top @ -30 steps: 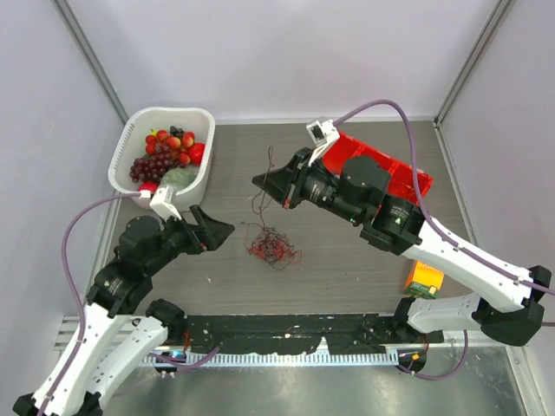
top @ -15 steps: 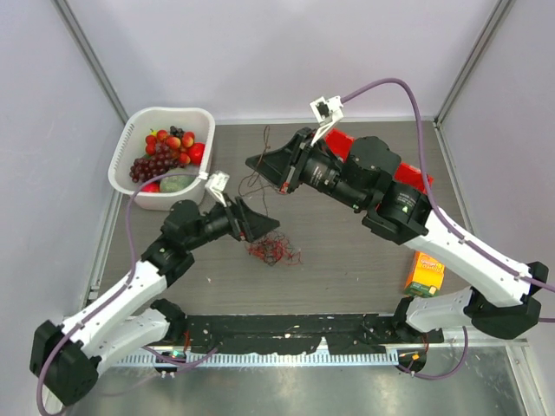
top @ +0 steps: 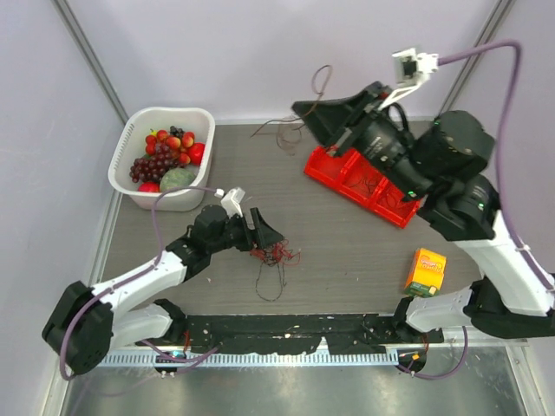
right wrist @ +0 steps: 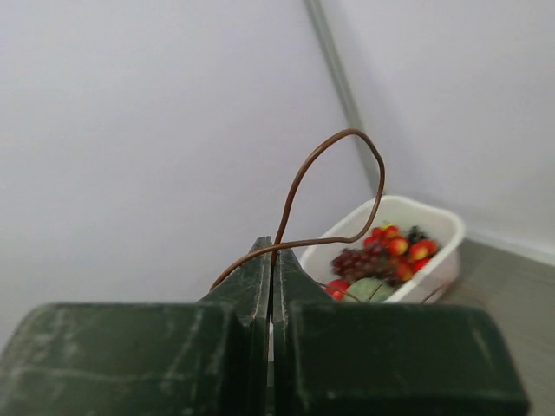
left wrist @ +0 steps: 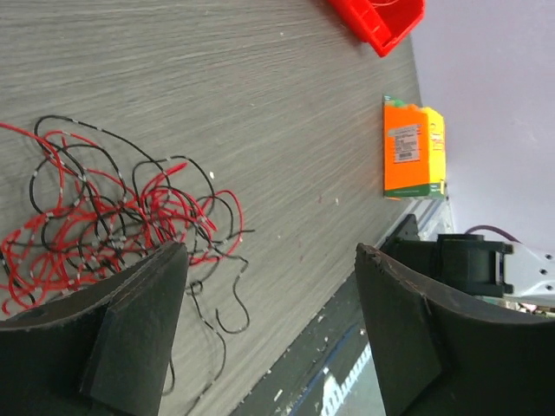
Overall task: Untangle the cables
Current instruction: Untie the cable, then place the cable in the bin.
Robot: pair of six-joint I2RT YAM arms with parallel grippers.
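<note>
now, your left gripper (top: 270, 236) hovers above the table (top: 347, 251), jaws spread wide, right at the cables (top: 274, 253). in the left wrist view the red-and-black tangle (left wrist: 104, 217) lies to one side of the gap, its edge running behind one finger (left wrist: 139, 321); nothing sits between the jaws, and you can't tell whether that finger touches the wires. a dark loop (top: 269, 282) trails from the tangle toward the near edge.

your right gripper (top: 299, 108) is raised high near the back wall, fingers pressed together and pinching a brown strand (right wrist: 338, 173) that curls up above the tips; its loose ends (top: 282, 130) hang over the far table edge, well apart from the tangle.

versus a second ago: the right gripper was already raised and has lifted higher with the strand, uncovering the red bin (top: 364, 178). the left gripper was held back and has reached in to the tangle. white basket (top: 165, 198) and orange box (top: 425, 271) unchanged.
</note>
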